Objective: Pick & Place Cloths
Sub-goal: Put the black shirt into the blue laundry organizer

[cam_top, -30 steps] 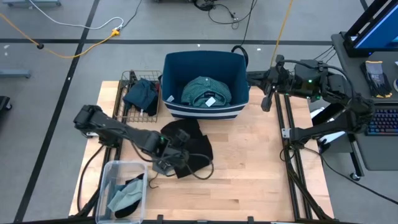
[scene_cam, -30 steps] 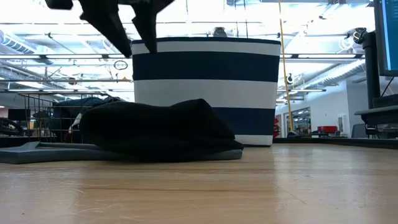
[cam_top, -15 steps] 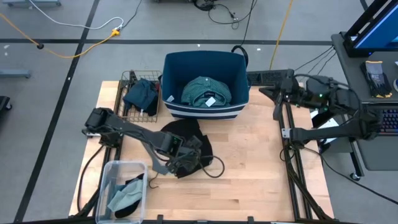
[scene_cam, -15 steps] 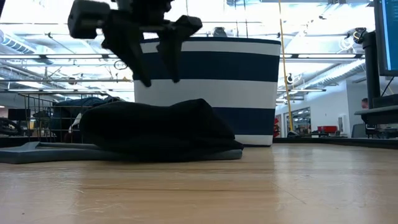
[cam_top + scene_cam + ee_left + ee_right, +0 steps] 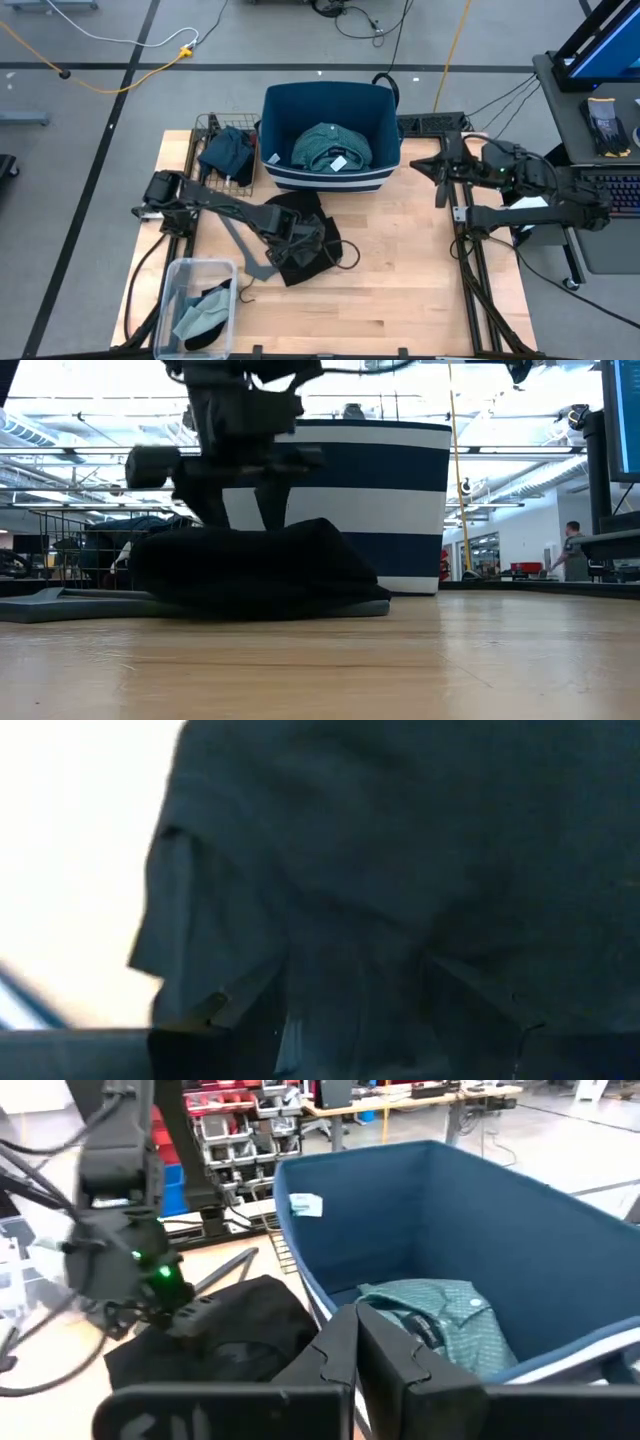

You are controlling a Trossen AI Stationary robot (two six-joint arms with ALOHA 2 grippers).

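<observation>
One arm is close: the left gripper (image 5: 300, 243), jaws spread, sits directly atop the black cloth (image 5: 305, 225) mid-worktop; the right gripper (image 5: 441, 180), shut, waits at the right edge.

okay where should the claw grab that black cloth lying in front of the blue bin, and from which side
Grip the raised fold on top of the black cloth, coming straight down. It lies in a crumpled heap on the table, humped in the middle and thin at the edges, so the hump likely gives the most to pinch. The left claw is already open over it.
</observation>
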